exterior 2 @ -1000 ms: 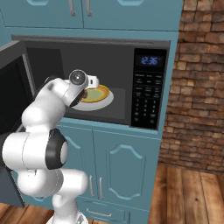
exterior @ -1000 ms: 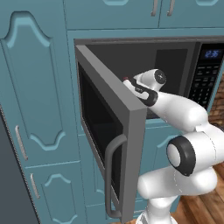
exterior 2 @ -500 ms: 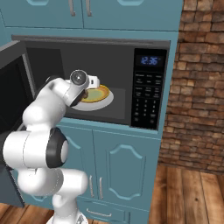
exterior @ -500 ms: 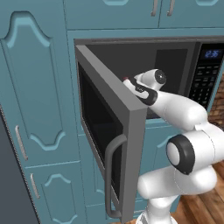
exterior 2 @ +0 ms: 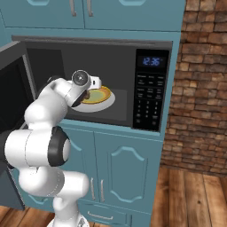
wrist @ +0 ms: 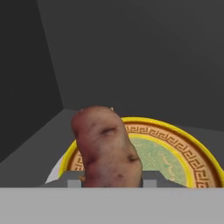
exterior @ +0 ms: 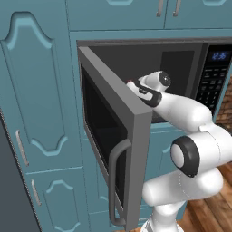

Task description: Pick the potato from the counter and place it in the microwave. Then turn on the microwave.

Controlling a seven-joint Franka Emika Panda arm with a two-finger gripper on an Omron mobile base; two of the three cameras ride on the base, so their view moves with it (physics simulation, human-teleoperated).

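The potato (wrist: 107,146), a tan-brown lump, stands upright between my gripper's (wrist: 111,180) two fingertips (wrist: 72,180), which are shut on it. It hangs just over the near rim of a yellow-rimmed plate (wrist: 179,151) on the microwave floor. In the right base view my gripper (exterior 2: 91,94) reaches inside the open microwave (exterior 2: 153,43), over the left part of the plate (exterior 2: 104,99). The potato (exterior 2: 88,95) shows there as a small brown spot by the hand. The microwave door (exterior: 113,136) stands swung out to the left.
The door's curved bar handle (exterior: 115,181) juts to the left, away from my arm. A black keypad (exterior 2: 148,101) with a blue display (exterior 2: 151,61) sits right of the cavity. Teal cabinets (exterior: 38,90) surround the oven; a brick wall (exterior 2: 199,88) stands to the right.
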